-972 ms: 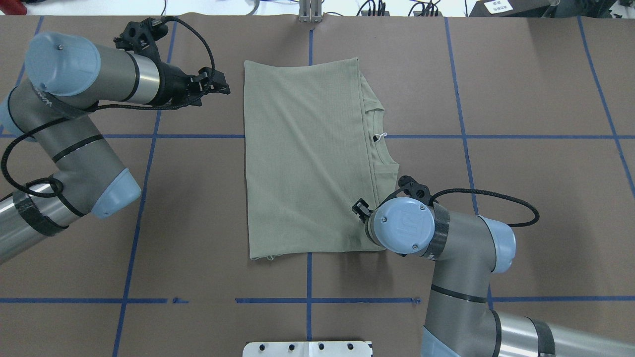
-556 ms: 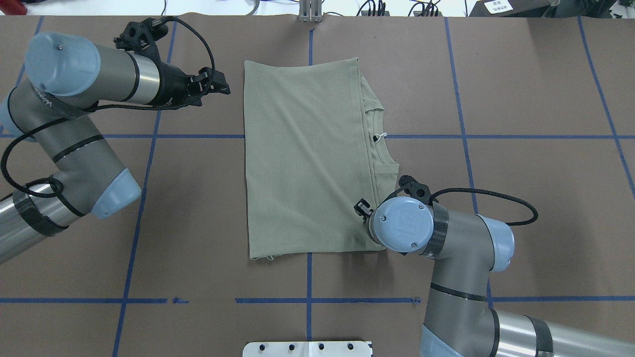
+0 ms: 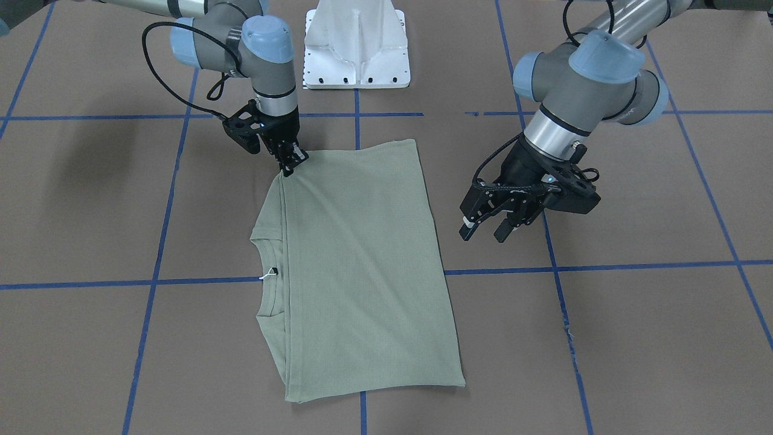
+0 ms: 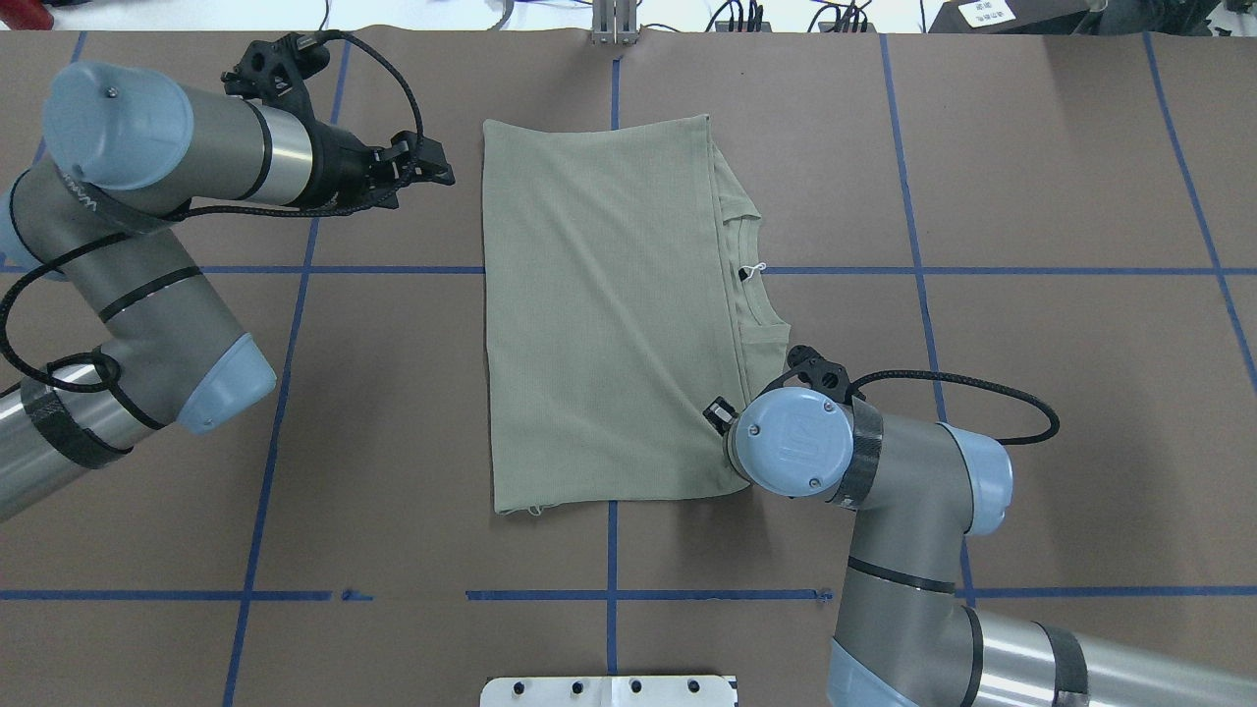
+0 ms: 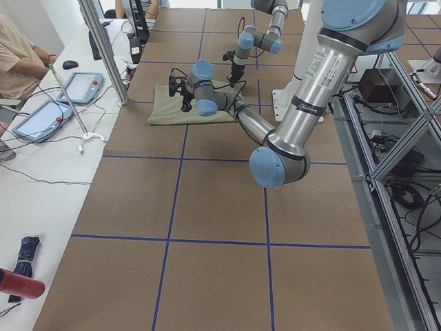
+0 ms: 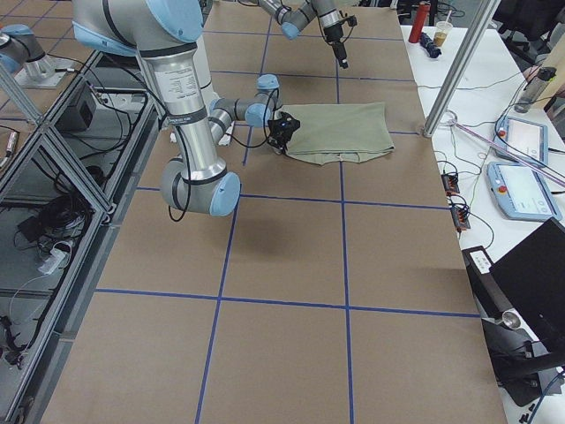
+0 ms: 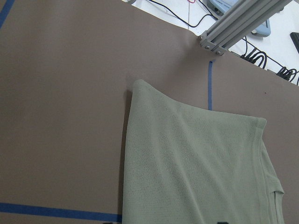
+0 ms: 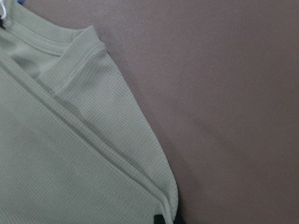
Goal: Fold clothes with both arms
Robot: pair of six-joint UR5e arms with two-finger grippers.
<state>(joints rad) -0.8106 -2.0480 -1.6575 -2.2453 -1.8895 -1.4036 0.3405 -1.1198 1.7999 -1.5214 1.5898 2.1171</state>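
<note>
On the brown surface (image 3: 634, 338) the folded green shirt (image 3: 362, 266) lies flat at centre. The right arm (image 3: 272, 66) has jaws clamped on its robot-side collar corner. The left arm (image 3: 574, 90), jaws apart, should probably grip a corner before either lifts.

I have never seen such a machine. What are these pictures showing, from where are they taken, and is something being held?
This is a robot with a left arm and a right arm, each ending in a two-finger gripper. One picture looks down from behind it, one faces it from across the table (sides swapped), two look along the table from its ends, and two come from cameras on the wrists. A folded green shirt lies flat on the brown table. The right gripper pinches one corner; the left gripper hangs open beside the shirt, holding nothing.
</note>
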